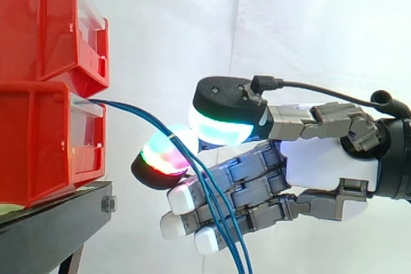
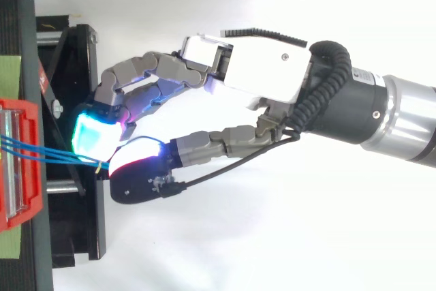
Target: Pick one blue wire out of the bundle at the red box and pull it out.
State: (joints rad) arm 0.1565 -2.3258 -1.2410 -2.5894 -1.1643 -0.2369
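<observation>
A thin bundle of blue wires (image 1: 138, 112) leaves the front of the lower red bin (image 1: 38, 139) and droops right and down, past the bottom edge of the side view. My hand (image 1: 327, 162) reaches in from the right. Two of its glowing fingertips, one cyan (image 1: 221, 126) and one red-green (image 1: 164, 155), stand apart by the wires a short way out from the bin. In the top view the wires (image 2: 41, 153) run slack from the bin (image 2: 20, 168) to near those pads, in front of the hand (image 2: 266, 73). The other fingers lie relaxed behind the hanging wires.
A second red bin (image 1: 45, 24) is stacked on the lower one. Both rest on a black stand (image 1: 51, 222) at the left. A white curtain hangs behind, with open space to the right of the bins around the arm.
</observation>
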